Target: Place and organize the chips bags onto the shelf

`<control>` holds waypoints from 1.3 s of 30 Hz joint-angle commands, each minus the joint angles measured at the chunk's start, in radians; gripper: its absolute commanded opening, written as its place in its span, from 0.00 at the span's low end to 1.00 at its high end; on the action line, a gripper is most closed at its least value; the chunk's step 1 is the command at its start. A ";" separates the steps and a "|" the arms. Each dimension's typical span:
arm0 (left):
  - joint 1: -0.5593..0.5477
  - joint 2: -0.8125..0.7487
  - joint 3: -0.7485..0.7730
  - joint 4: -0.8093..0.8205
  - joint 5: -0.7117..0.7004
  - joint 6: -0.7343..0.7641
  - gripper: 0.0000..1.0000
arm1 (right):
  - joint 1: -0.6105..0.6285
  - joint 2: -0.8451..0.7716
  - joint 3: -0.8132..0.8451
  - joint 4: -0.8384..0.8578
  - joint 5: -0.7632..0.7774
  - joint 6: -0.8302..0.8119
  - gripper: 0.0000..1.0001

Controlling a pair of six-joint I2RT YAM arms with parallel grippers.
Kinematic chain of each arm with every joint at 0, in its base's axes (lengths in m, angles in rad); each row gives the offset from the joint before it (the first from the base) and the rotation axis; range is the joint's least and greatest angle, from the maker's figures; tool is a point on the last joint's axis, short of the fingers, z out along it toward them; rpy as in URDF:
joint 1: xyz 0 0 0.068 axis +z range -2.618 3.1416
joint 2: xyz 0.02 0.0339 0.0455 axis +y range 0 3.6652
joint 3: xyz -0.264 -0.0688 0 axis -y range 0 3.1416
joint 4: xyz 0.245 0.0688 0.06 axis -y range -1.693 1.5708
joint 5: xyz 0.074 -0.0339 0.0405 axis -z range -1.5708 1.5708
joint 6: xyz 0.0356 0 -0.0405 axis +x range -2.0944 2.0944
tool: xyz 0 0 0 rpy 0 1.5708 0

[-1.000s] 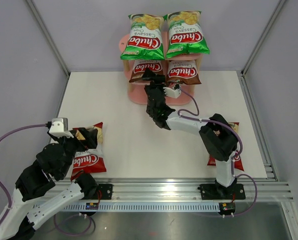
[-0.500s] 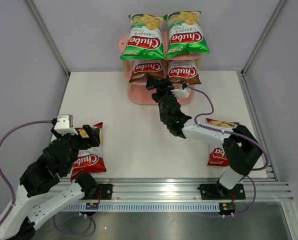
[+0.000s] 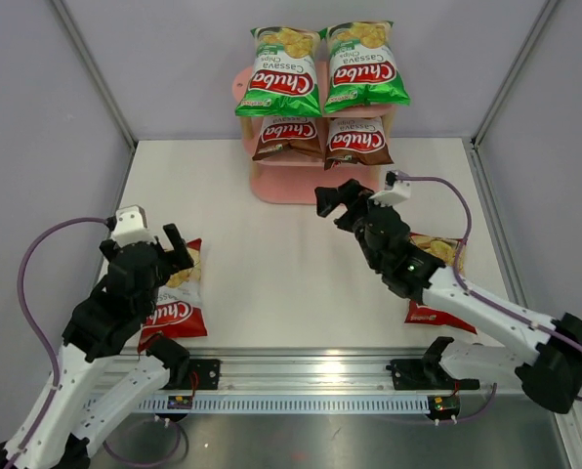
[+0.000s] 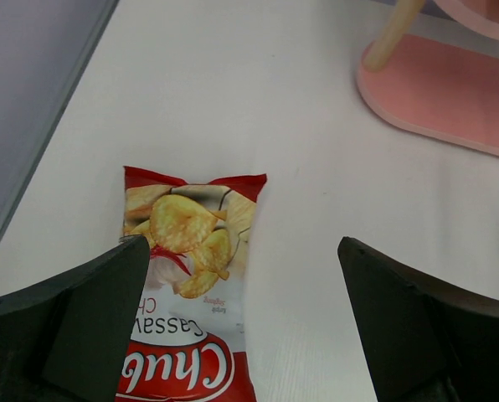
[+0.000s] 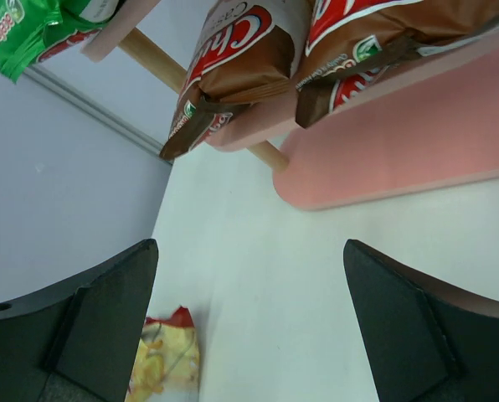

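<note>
The pink shelf (image 3: 271,186) stands at the far middle of the table. Two green bags (image 3: 281,73) (image 3: 366,66) lie on its top board and two brown bags (image 3: 289,137) (image 3: 359,140) on its middle board. A red bag (image 3: 174,303) lies flat at the near left, and another red bag (image 3: 433,249) at the near right is partly hidden by my right arm. My left gripper (image 3: 146,252) is open above the left red bag (image 4: 187,293). My right gripper (image 3: 338,198) is open and empty, just in front of the shelf's bottom board (image 5: 400,151).
Grey walls with metal frame posts close in the white table (image 3: 271,274) on three sides. A slotted aluminium rail (image 3: 301,376) runs along the near edge and carries both arm bases. A wooden shelf post (image 4: 392,33) stands on the bottom board.
My right gripper has drawn back from the brown bags on the shelf, toward the right and nearer, with the arm stretching out low. My left arm has shifted slightly over the left red bag.
</note>
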 commanded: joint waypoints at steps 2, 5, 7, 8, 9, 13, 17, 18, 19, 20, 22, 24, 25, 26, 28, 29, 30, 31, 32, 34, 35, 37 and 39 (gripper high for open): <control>0.145 0.050 0.010 0.055 0.056 -0.003 0.99 | 0.003 -0.230 -0.022 -0.303 -0.050 -0.146 0.99; 0.244 0.084 -0.018 0.107 0.114 0.046 0.99 | 0.003 -0.386 -0.055 -0.437 -0.061 -0.148 0.99; 0.338 0.114 -0.029 0.126 0.151 0.060 0.99 | 0.003 -0.510 -0.119 -0.476 -0.044 -0.164 1.00; 0.370 0.131 -0.026 0.126 0.206 0.056 0.99 | 0.003 -0.555 -0.142 -0.482 -0.042 -0.172 1.00; 0.396 0.168 -0.024 0.131 0.233 0.059 0.99 | 0.003 -0.639 -0.163 -0.497 -0.070 -0.171 0.99; 0.478 0.240 -0.016 0.115 0.274 0.062 0.99 | 0.003 -0.799 -0.234 -0.532 -0.261 -0.207 0.99; 0.488 0.233 -0.013 0.089 0.227 0.042 0.99 | 0.003 -0.851 -0.204 -0.620 -0.404 -0.238 0.99; 0.488 0.233 -0.009 0.079 0.206 0.037 0.99 | 0.002 -0.832 -0.196 -0.627 -0.432 -0.243 0.99; 0.488 0.228 -0.009 0.062 0.191 0.036 0.99 | 0.003 -0.815 -0.179 -0.630 -0.440 -0.249 0.99; 0.488 0.227 -0.015 0.059 0.167 0.042 0.99 | 0.003 -0.774 -0.170 -0.634 -0.435 -0.246 0.99; 0.488 0.219 -0.032 0.049 0.156 0.042 0.99 | 0.003 -0.730 -0.128 -0.643 -0.446 -0.275 0.99; 0.488 0.199 -0.065 0.072 0.212 0.060 0.99 | 0.003 -0.683 -0.081 -0.673 -0.490 -0.304 0.99; 0.488 0.200 -0.065 0.079 0.223 0.063 0.99 | 0.002 -0.678 -0.075 -0.678 -0.513 -0.309 1.00; 0.488 0.223 -0.061 0.074 0.225 0.062 0.99 | 0.003 -0.675 -0.075 -0.680 -0.541 -0.309 0.99; 0.499 0.260 -0.032 0.060 0.235 0.059 0.99 | 0.003 -0.689 -0.090 -0.673 -0.562 -0.301 0.99; 0.510 0.294 -0.020 0.057 0.273 0.056 0.99 | 0.002 -0.702 -0.101 -0.649 -0.600 -0.294 0.99; 0.545 0.311 -0.009 0.051 0.299 0.056 0.99 | 0.003 -0.707 -0.110 -0.638 -0.624 -0.300 1.00; 0.559 0.323 0.006 0.048 0.333 0.056 0.99 | 0.003 -0.707 -0.110 -0.629 -0.650 -0.307 0.99; 0.585 0.331 0.013 0.049 0.338 0.057 0.99 | 0.002 -0.704 -0.105 -0.633 -0.680 -0.315 0.99; 0.643 0.360 0.031 0.048 0.388 0.065 0.99 | 0.003 -0.695 -0.085 -0.644 -0.700 -0.335 0.99; 0.660 0.374 0.034 0.049 0.405 0.069 0.99 | 0.002 -0.686 -0.084 -0.641 -0.729 -0.344 1.00; 0.703 0.415 0.037 0.063 0.410 0.080 0.99 | 0.003 -0.681 -0.096 -0.620 -0.753 -0.367 0.99; 0.737 0.475 0.030 0.071 0.410 0.092 0.99 | 0.003 -0.674 -0.113 -0.589 -0.769 -0.402 0.99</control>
